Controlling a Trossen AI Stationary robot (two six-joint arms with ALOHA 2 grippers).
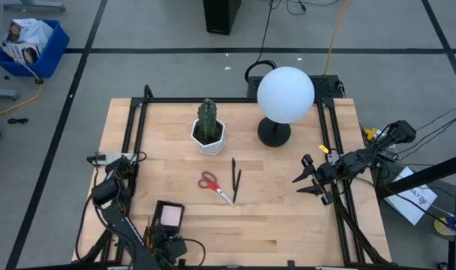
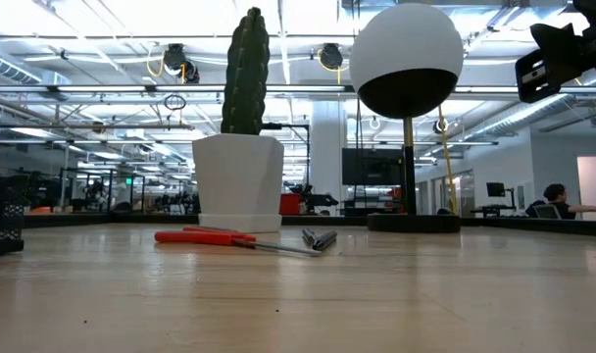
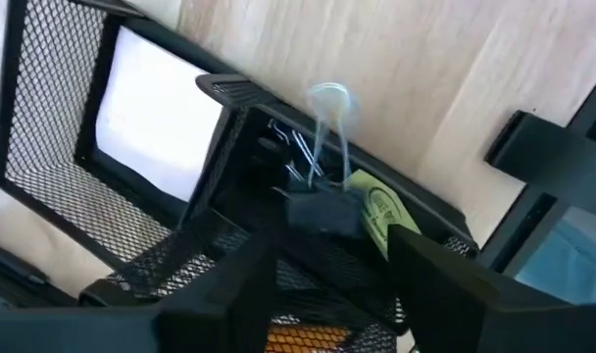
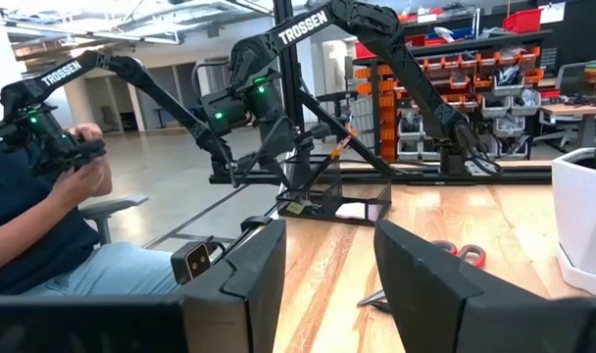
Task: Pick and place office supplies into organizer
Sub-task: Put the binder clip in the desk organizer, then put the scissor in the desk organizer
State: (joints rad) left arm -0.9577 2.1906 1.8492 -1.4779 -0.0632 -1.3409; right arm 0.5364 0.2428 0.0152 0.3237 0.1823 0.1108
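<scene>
The left gripper hangs over the organizer, a black mesh tray that sits near the table's front edge toward its left corner; in the left wrist view its two dark fingers stand apart on either side of a black binder clip with silver wire handles, and whether they touch the clip cannot be told; the clip stands in a small compartment of the organizer beside a green-yellow tag, and a pale pad lies flat in the larger compartment next to it; something orange shows in a compartment just below the gripper; the right gripper waits above the table's right edge, about midway along it, with its fingers spread and nothing between them; the red-handled scissors lie flat near the middle of the table, and two thin dark pens lie just beside them toward the right, close to each other; behind these stands a cactus in a white faceted pot, and to its right a lamp with a white globe on a black round base; in the right wrist view a person sits beyond the table's left side, holding a pair of dark handles.
</scene>
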